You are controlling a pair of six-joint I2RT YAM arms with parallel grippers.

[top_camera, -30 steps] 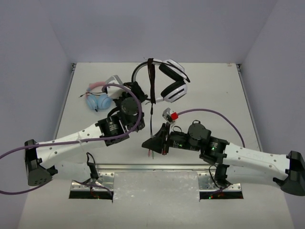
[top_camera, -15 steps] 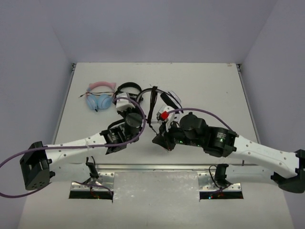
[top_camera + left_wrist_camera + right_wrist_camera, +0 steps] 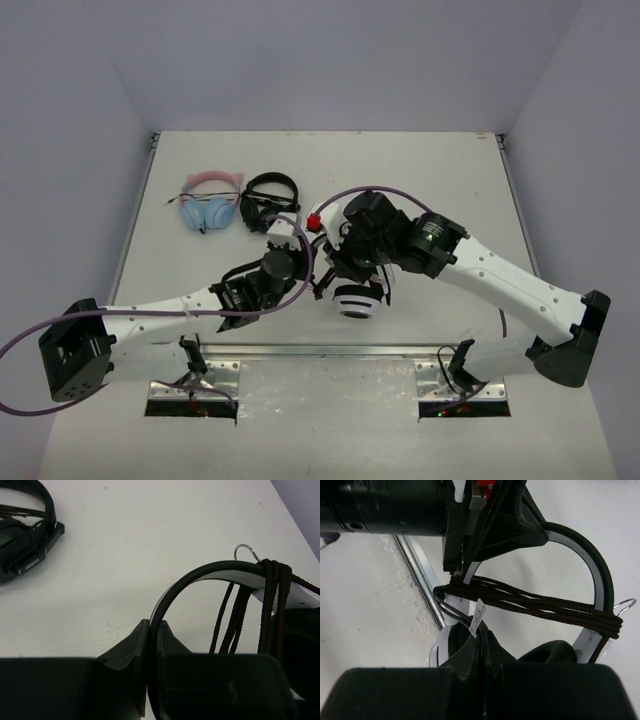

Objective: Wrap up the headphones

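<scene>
Nearest the arm bases, the headphones are lifted between the two arms over the middle of the table, one white cup with its black cushion facing up.

The left end effector is pressed together on the edge of the headband. The right end effector, just on the other side of the headphones, is pinched on strands of the cable, right below a small white tag.

Several turns of the cable already run across the headband's arch, bunched at each end.

The set looks light. The headband is probably stiff but springy plastic, so it is the place to clamp. The cushions are soft and would squash. The cable is thin and limp, so I judge it will slide along the smooth band and loosen unless kept taut; hold it close to the free end.

The tag carries print too fine to read.

Beyond the headphones, toward the far left, lies an all-black pair with white lettering on its side that I cannot make out. A pink-and-blue pair sits just past it.
</scene>
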